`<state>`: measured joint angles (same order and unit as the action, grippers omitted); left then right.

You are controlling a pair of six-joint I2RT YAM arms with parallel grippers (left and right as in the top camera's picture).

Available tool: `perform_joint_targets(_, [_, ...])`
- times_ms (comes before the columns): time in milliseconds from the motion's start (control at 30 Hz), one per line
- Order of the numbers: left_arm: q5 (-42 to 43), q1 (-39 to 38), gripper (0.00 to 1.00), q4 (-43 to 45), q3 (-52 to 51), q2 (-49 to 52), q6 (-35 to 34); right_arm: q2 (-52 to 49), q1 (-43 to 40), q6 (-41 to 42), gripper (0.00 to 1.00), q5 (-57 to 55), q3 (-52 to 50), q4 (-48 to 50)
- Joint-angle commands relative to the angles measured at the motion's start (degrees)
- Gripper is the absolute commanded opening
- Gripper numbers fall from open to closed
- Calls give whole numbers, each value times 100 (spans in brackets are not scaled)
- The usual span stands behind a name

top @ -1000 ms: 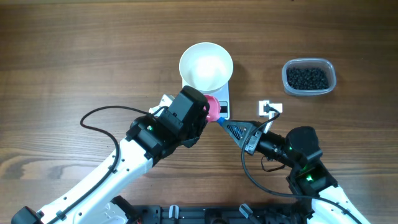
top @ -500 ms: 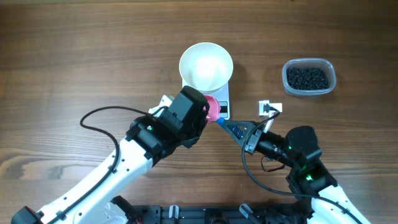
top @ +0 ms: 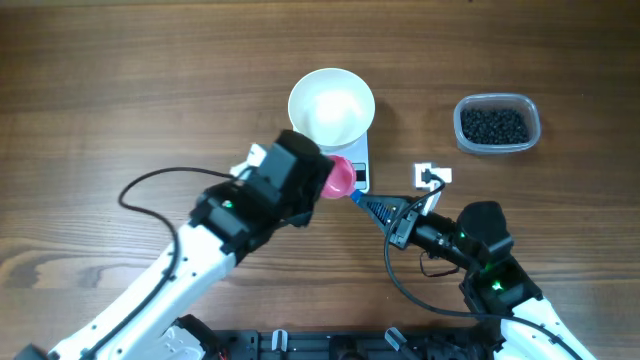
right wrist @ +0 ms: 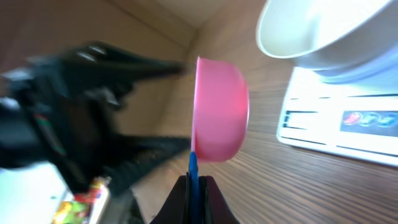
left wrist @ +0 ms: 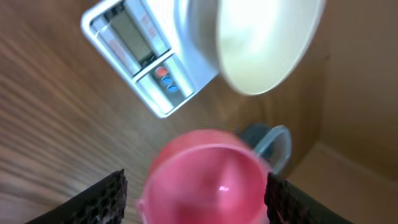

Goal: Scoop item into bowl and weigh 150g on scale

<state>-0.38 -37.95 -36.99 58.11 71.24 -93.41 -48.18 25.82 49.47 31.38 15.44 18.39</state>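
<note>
Sitting on the scale [top: 358, 168] near the middle of the counter [top: 120, 80], the white bowl [top: 331, 104] is empty. The black beads [top: 492, 124] fill a clear tub [top: 458, 122] toward the right edge, well apart from the bowl. A pink scoop [top: 339, 179] hangs just on the near side of the scale. Its blue handle [top: 358, 198] runs back into the right jaws, which pinch it. The left arm's wrist hides its own jaws from above. A small white mount on the right arm shows just right of the scale.

From the left wrist, the picture is blurred. The left jaws stand spread, one finger [left wrist: 102, 198] at each lower corner. The scoop's empty cup [left wrist: 205, 177] sits between them with a gap on either side. Beyond it are the scale [left wrist: 140, 56], with its display and three round buttons, and the bowl [left wrist: 261, 43] on top.

From the right wrist, the right jaws are pressed together on the thin blue handle [right wrist: 193, 167]. The cup [right wrist: 219, 112] stands on edge, its mouth turned toward the blurred black left arm [right wrist: 93, 106]. The bowl [right wrist: 323, 31] and scale [right wrist: 336, 118] lie near the cup on its other side.
</note>
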Motion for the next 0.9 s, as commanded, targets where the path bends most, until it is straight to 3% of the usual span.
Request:
perform_joint_targets(0, [-101, 387, 75, 17, 70, -520, 822, 13, -90, -750, 4, -415, 424, -365])
perform_joint_targets(167, [-107, 793, 77, 17, 70, -1069, 1777, 17, -275, -1980, 5, -1137, 1766, -2739])
perform_joint_targets(300, [-122, 898, 84, 15, 70, -1174, 2420, 20, -295, -2435, 5, -1513, 2830, -4107])
perform_joint_targets(567, [-382, 898, 100, -142, 68, -990, 2444, 356, -299, -2846, 4, -3032, 3869, -5805])
perform_joint_targets(867, [-374, 898, 100, -463, 68, -640, 2441, 431, -299, -2811, 4, -4756, 5056, -7549])
